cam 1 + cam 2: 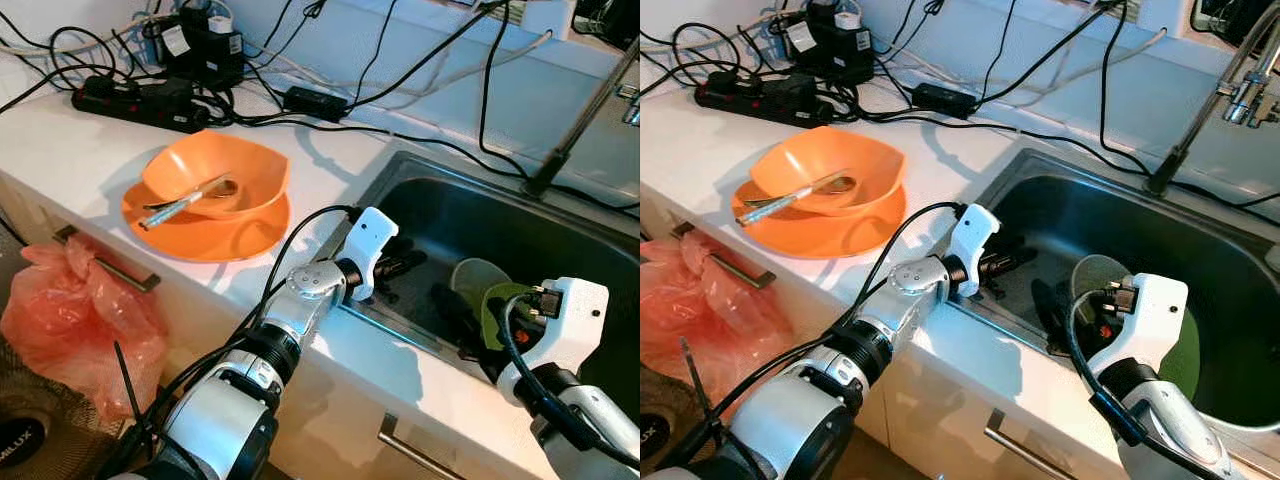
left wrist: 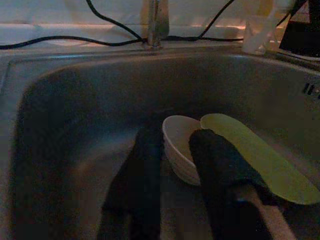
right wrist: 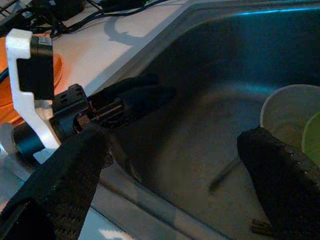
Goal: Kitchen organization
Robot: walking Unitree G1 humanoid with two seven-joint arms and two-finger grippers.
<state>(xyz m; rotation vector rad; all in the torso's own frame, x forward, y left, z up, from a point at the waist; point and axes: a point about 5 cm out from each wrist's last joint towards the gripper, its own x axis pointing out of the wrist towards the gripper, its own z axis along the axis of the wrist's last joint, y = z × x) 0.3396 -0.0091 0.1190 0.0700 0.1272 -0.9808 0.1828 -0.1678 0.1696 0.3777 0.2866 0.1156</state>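
A steel sink (image 1: 470,215) holds a white bowl (image 2: 180,145) with a green plate (image 2: 255,155) leaning beside it. My left gripper (image 2: 175,135) reaches over the sink's left rim. It is open, and the white bowl lies just beyond its fingertips. My right gripper (image 3: 172,145) hangs open over the sink's near side, its fingers spread wide, with the white bowl (image 3: 285,112) by one finger. On the counter to the left an orange bowl (image 1: 215,175) with a metal spoon (image 1: 185,203) in it sits on an orange plate (image 1: 205,240).
A black power strip (image 1: 135,100) and many cables cover the back of the counter. The faucet (image 1: 575,130) rises behind the sink. A red plastic bag (image 1: 75,320) hangs off a drawer handle (image 1: 110,268) below the counter. A clear cup (image 2: 257,32) stands on the sink's far ledge.
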